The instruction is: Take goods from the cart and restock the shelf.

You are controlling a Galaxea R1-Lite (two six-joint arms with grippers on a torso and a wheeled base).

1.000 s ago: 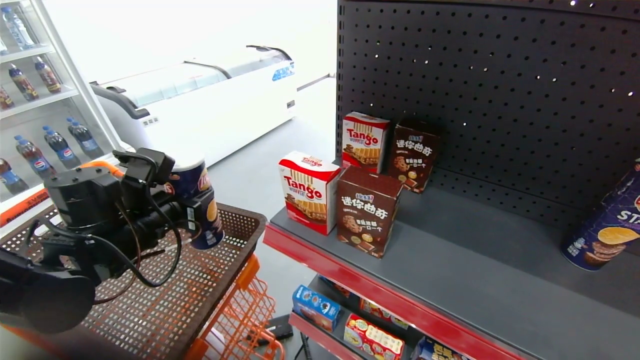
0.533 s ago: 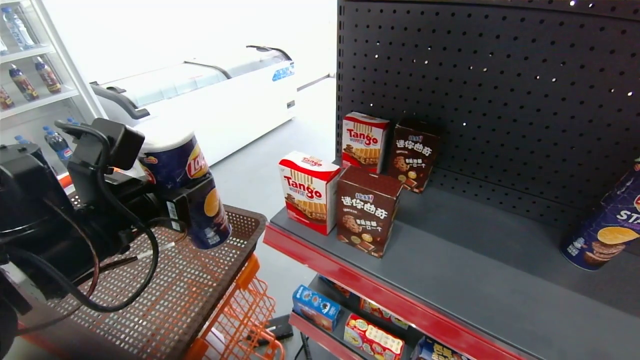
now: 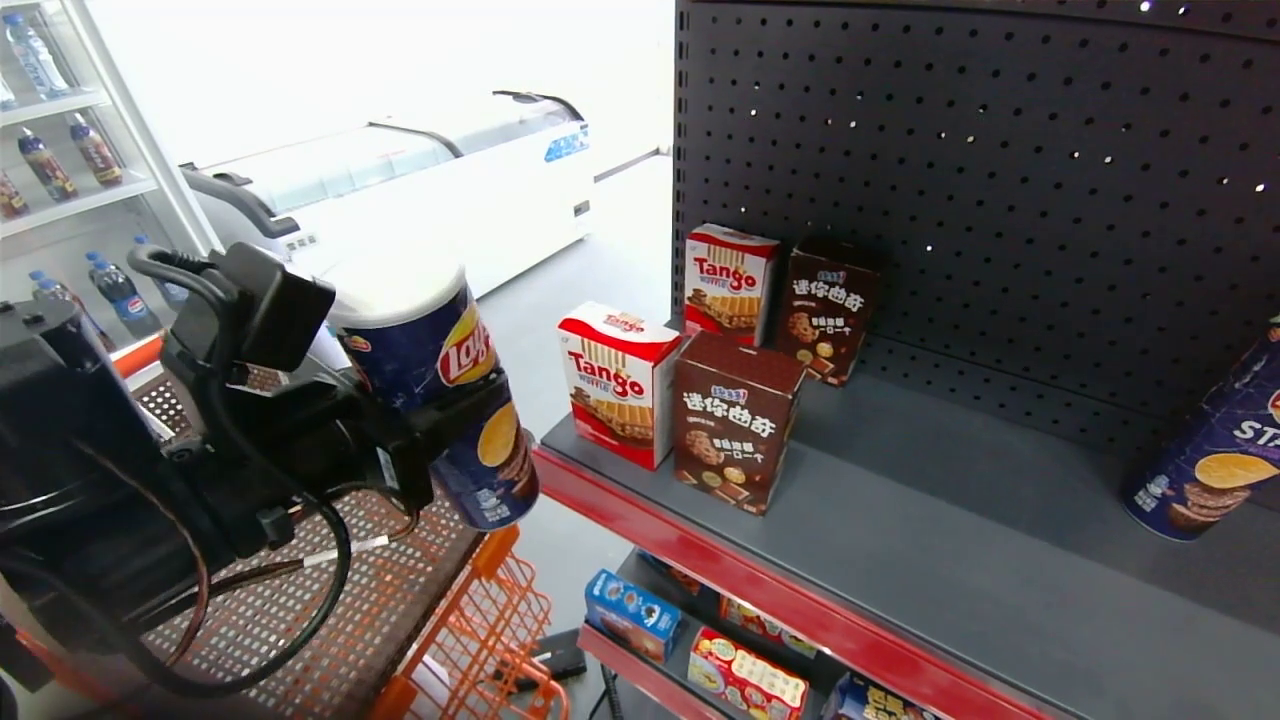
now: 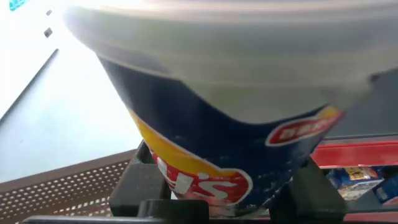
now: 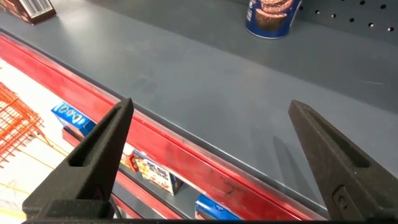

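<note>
The dark-blue cylindrical chip can [image 3: 445,385] has a glossy printed wrap under a smooth white plastic lid [image 3: 395,285], the brown perforated plastic cart tray [image 3: 400,590] looks matt, and the grey metal shelf [image 3: 950,540] is smooth and matt with a glossy red front lip [image 3: 700,558].

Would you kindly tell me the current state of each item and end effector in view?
held chip can, gripped, tilted, above the cart basket
left end effector, shut on the held chip can
right end effector, open and empty over the shelf
shelved chip can, standing on the shelf
front wafer box, upright, closed
rear wafer box, upright, closed
front cookie box, upright, closed
rear cookie box, upright, closed
</note>
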